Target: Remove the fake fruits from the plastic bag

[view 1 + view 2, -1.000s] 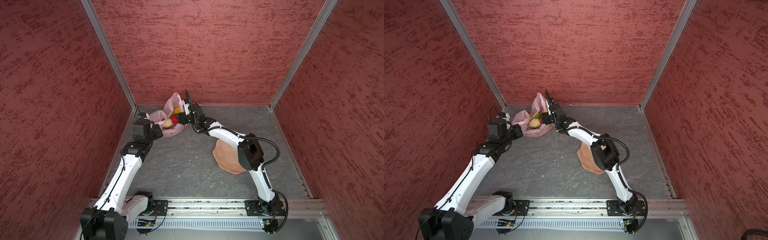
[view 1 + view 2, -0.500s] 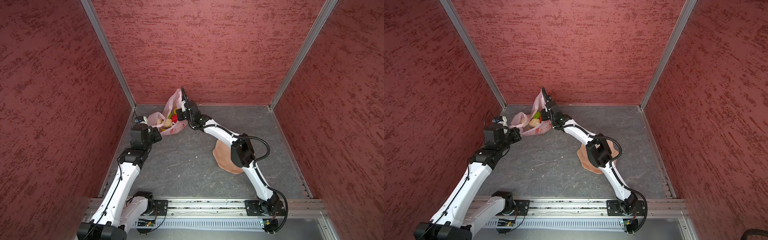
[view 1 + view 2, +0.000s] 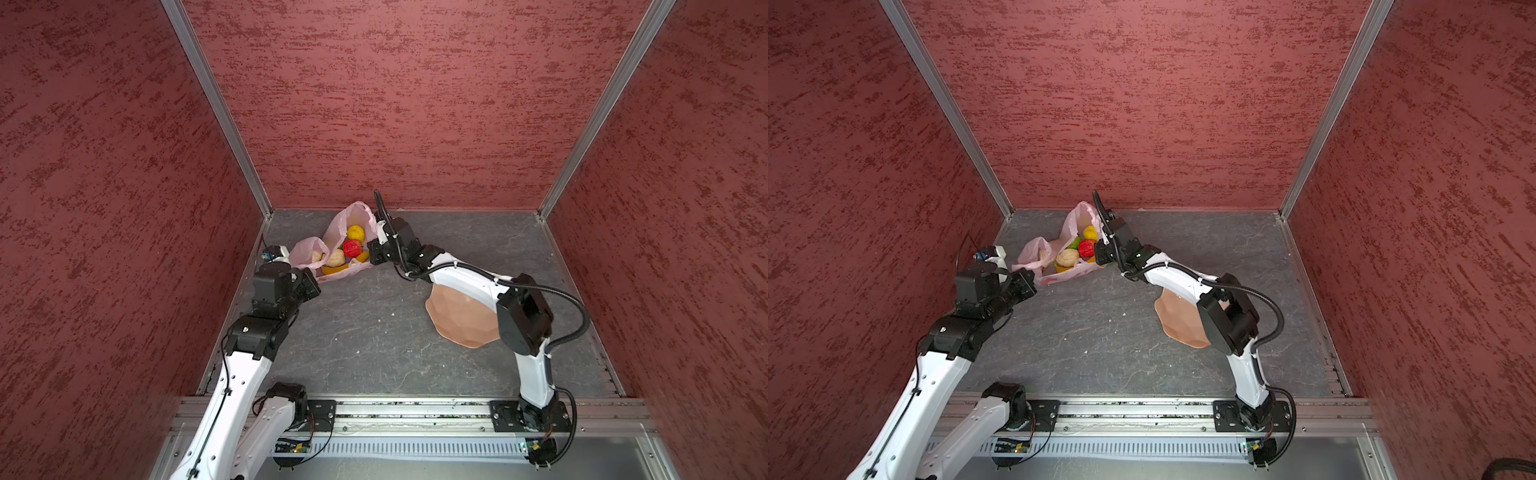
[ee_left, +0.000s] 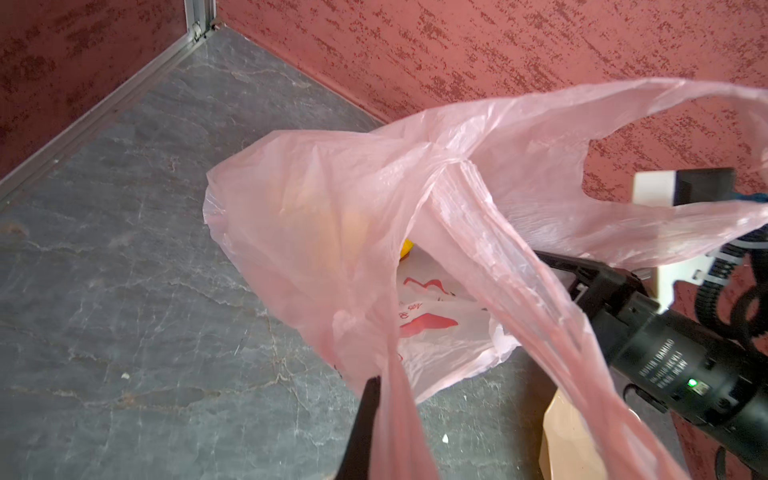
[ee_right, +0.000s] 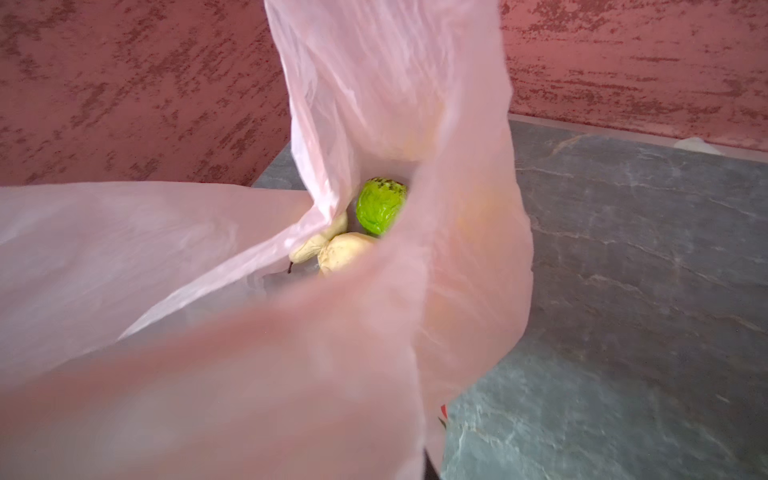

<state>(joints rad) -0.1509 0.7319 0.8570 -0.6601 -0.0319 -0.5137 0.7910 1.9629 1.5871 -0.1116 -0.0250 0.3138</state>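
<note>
While both arms spread it at the back-left of the table (image 3: 374,340), plastic bag (image 3: 303,254) gapes | left gripper (image 3: 313,284) pinched on one handle | right gripper (image 3: 371,254) clamped on opposite rim | fake fruits (image 3: 352,248) all inside | risk: harder pull tears film, fruits roll.

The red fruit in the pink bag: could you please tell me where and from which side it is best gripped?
Probably across its round middle, from above through the open mouth of the pink plastic bag. The red fruit sits uppermost and uncovered; the yellow fruit, green fruit and a beige lump crowd its sides, and the film blocks a sideways approach.
</note>
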